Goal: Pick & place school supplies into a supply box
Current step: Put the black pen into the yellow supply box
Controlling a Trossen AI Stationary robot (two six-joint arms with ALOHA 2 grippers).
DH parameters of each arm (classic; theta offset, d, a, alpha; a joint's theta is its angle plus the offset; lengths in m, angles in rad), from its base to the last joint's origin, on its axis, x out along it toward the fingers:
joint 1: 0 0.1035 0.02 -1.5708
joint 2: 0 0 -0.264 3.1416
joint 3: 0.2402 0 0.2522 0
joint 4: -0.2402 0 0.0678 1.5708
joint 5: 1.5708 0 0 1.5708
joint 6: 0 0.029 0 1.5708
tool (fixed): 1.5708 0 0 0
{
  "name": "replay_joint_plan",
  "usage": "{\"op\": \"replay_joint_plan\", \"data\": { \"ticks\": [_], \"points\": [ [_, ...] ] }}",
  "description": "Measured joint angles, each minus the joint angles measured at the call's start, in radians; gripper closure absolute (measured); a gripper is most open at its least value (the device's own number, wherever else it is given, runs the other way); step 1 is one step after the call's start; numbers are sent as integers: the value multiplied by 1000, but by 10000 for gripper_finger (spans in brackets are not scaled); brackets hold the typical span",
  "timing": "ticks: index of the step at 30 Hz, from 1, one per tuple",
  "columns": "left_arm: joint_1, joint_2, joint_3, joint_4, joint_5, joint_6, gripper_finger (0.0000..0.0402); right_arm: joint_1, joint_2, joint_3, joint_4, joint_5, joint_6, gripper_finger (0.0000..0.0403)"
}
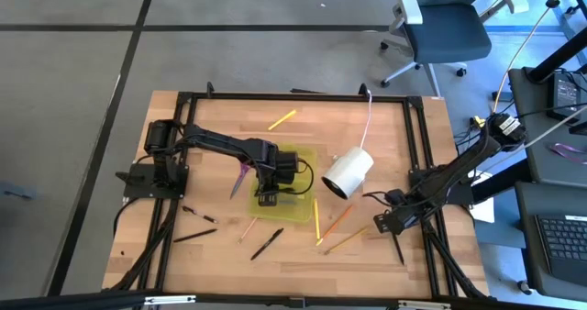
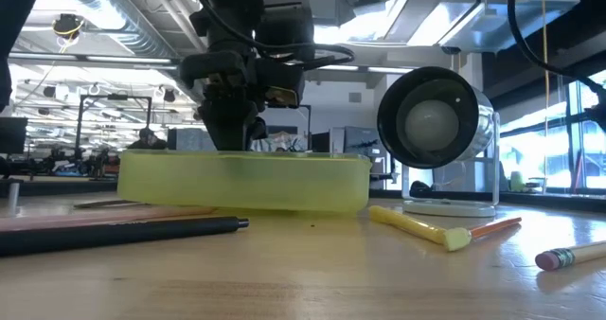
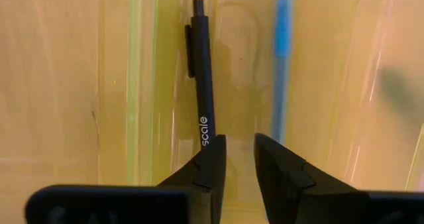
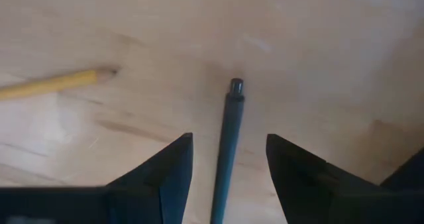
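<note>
The translucent yellow-green supply box (image 1: 298, 204) lies flat on the wooden table, also seen in the low view (image 2: 241, 183). My left gripper (image 1: 267, 197) hangs over it, pointing down, fingers a little open (image 3: 240, 141) with nothing between them. A black pen (image 3: 202, 71) and a blue one (image 3: 282, 52) lie in the box. My right gripper (image 1: 396, 229) is low at the table's right, open (image 4: 228, 141), with a finger on either side of a dark blue-grey pen (image 4: 228, 138) without touching it. Purple scissors (image 1: 240, 174) lie left of the box. My left gripper stands from above over the box, and one finger (image 3: 211, 161) covers the black pen's lower end (image 3: 207, 134). I cannot tell whether it touches the pen.
A white cylinder (image 1: 348, 172) on a cord (image 2: 436, 121) lies right of the box. Loose on the near half are black pens (image 1: 266, 244), a yellow marker (image 2: 417, 227), an orange pencil (image 1: 337, 218) and a yellow pencil (image 4: 53, 83). Another yellow stick (image 1: 282, 119) lies toward the far edge.
</note>
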State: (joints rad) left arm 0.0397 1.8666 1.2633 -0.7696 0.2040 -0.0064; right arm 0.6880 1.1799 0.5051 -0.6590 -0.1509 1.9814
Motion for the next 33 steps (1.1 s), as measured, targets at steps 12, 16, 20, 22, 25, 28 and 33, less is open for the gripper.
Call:
{"op": "replay_joint_plan", "data": {
  "ticks": [12,16,20,22,25,28,33],
  "points": [
    [3,-1,0,11,0,-6,275,-1,165,18,10,-2,-49,210],
    [4,-1,0,11,0,-6,269,-1,216,57,-27,0,-52,229],
    [3,-1,0,12,-1,-6,267,-1,240,73,-31,5,-48,268],
    [4,-1,0,12,-1,-6,268,-1,241,73,-31,5,-47,290],
    [3,-1,0,11,-1,-6,270,-1,242,73,-31,5,-48,320],
    [3,-1,0,3,-1,-6,268,-1,242,73,-31,4,-50,346],
    [12,-10,0,-23,-1,-6,265,0,233,79,-42,6,-68,367]
  ]
}}
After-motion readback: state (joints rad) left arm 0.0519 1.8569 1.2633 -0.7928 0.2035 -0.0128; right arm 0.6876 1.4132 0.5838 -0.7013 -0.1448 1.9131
